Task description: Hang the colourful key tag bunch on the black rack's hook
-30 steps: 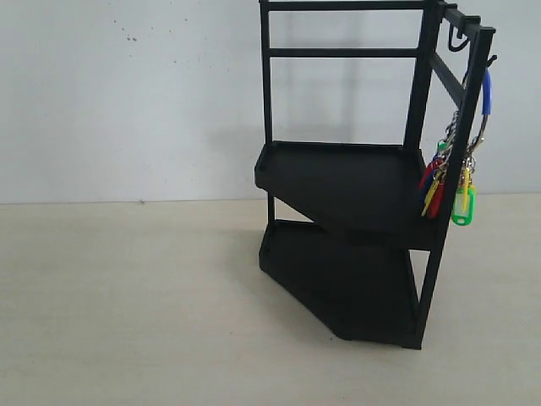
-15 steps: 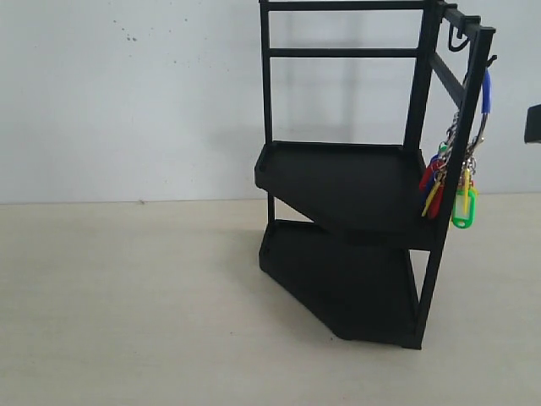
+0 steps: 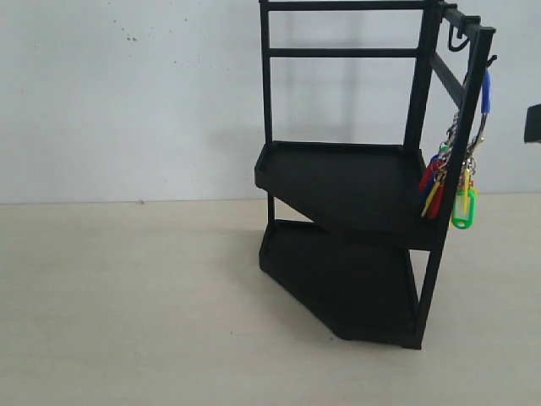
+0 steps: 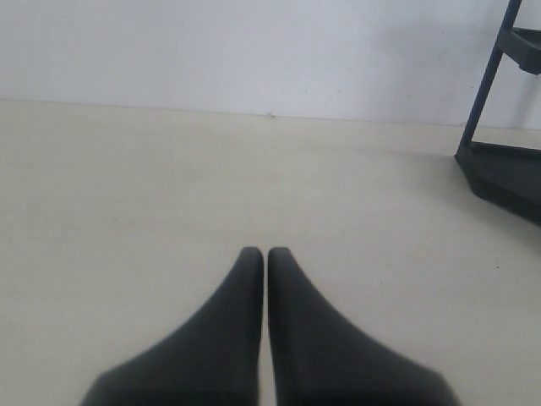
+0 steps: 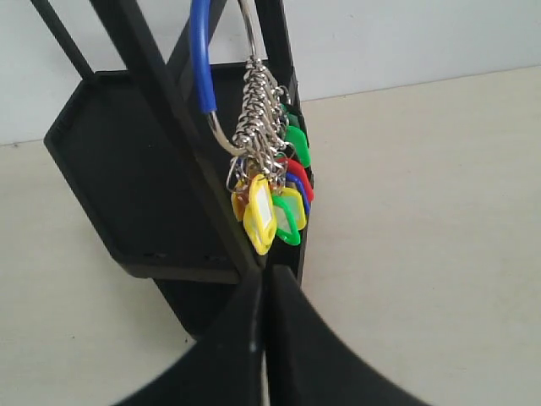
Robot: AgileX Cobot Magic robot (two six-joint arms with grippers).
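The colourful key tag bunch (image 3: pixel 452 188) hangs by its blue loop (image 3: pixel 486 91) from the hook (image 3: pixel 489 60) on the front post of the black rack (image 3: pixel 355 178). In the right wrist view the bunch (image 5: pixel 272 201) dangles against the rack's post (image 5: pixel 182 144), just beyond my right gripper (image 5: pixel 265 275), whose fingers are shut with nothing between them. Only a dark edge of the right arm (image 3: pixel 533 123) shows in the exterior view. My left gripper (image 4: pixel 265 255) is shut and empty over the bare tabletop, far from the rack (image 4: pixel 503 161).
A pale tabletop (image 3: pixel 135 296) stretches left of the rack, with a white wall (image 3: pixel 127 93) behind. A curved J-hook (image 3: pixel 457 38) hangs under the rack's top rail.
The dark edge of the right arm came into the exterior view at the right border half a second ago and has stayed there. The bunch hangs still.
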